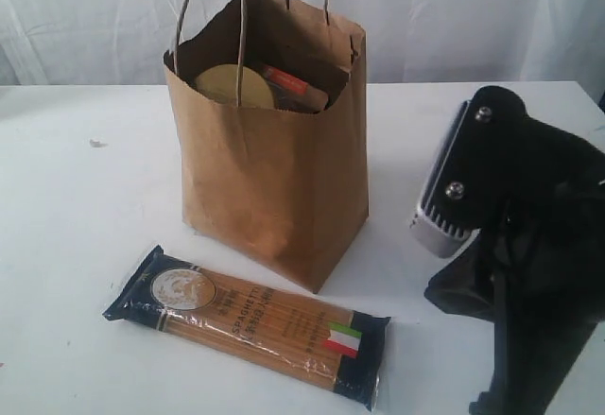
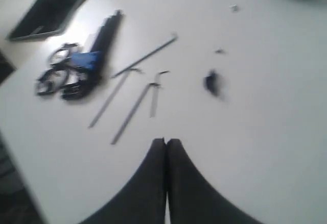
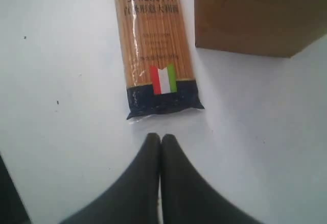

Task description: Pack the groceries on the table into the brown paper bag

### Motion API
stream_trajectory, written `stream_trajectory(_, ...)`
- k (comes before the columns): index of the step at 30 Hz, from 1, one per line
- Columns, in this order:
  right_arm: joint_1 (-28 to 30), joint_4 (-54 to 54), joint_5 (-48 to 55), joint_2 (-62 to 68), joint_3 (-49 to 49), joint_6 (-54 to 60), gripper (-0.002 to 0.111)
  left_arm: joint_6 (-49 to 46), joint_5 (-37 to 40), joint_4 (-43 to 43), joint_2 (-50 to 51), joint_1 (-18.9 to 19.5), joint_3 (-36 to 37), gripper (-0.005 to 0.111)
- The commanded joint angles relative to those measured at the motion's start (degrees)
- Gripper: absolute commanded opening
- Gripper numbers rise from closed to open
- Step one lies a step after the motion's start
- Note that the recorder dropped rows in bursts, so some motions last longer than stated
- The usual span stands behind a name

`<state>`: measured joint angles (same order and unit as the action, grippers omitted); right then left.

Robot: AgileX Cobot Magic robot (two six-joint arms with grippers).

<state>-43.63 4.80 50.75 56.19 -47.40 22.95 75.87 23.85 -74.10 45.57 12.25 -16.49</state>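
The brown paper bag [image 1: 274,179] stands upright in the middle of the white table [image 1: 76,245], and its corner [image 3: 255,15] shows in the right wrist view. A gold jar lid [image 1: 230,84] and an orange-labelled pouch [image 1: 295,87] show in its open top. The long spaghetti pack [image 1: 250,322] lies flat on the table in front of the bag. My right gripper [image 3: 161,138] is shut and holds nothing, just short of the pack's dark blue end [image 3: 163,99]. My left gripper [image 2: 166,141] is shut and empty over bare table, out of the exterior view.
The right arm's black body [image 1: 539,245] fills the right side of the exterior view, beside the bag. In the left wrist view a black and blue bundle [image 2: 76,73], thin metal rods [image 2: 134,94] and a small dark scrap [image 2: 211,81] lie on the white surface.
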Motion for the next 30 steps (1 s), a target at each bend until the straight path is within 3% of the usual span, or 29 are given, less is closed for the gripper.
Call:
stream_trajectory(1,-2.0,0.7,-1.2,-0.1,1.8,-0.6,0.0,-1.1,-18.5,1.7,-7.5,-1.6,0.7,0.0)
stream_trajectory(6,-4.1,0.5,-2.5,-0.1,5.6,-0.6,0.0,3.5,-28.5,3.0,-21.4,-2.4,1.7,0.0)
stream_trajectory(13,-5.0,0.7,-10.7,-0.1,10.1,-0.6,0.0,6.4,-26.6,3.0,-39.1,-2.4,7.0,0.0)
stream_trajectory(17,-5.0,0.5,-16.4,0.0,11.8,-0.6,0.0,5.5,-21.7,2.9,-44.1,-2.4,10.2,0.0)
stream_trajectory(20,-5.0,0.5,-19.2,0.0,13.1,-0.6,0.0,3.4,-12.3,4.0,-45.4,-2.4,12.8,0.0)
stream_trajectory(23,-5.0,0.5,-21.2,0.0,14.6,-0.2,0.0,3.7,-7.5,15.2,-45.6,-2.4,13.7,0.0)
stream_trajectory(25,-5.0,0.4,-21.3,0.0,15.4,0.7,0.0,0.0,-9.3,21.4,-45.5,-2.4,13.7,0.0)
stream_trajectory(30,-5.0,-0.5,-21.3,0.0,18.9,1.0,0.0,-14.8,-25.3,21.7,-45.5,-2.9,13.7,0.0)
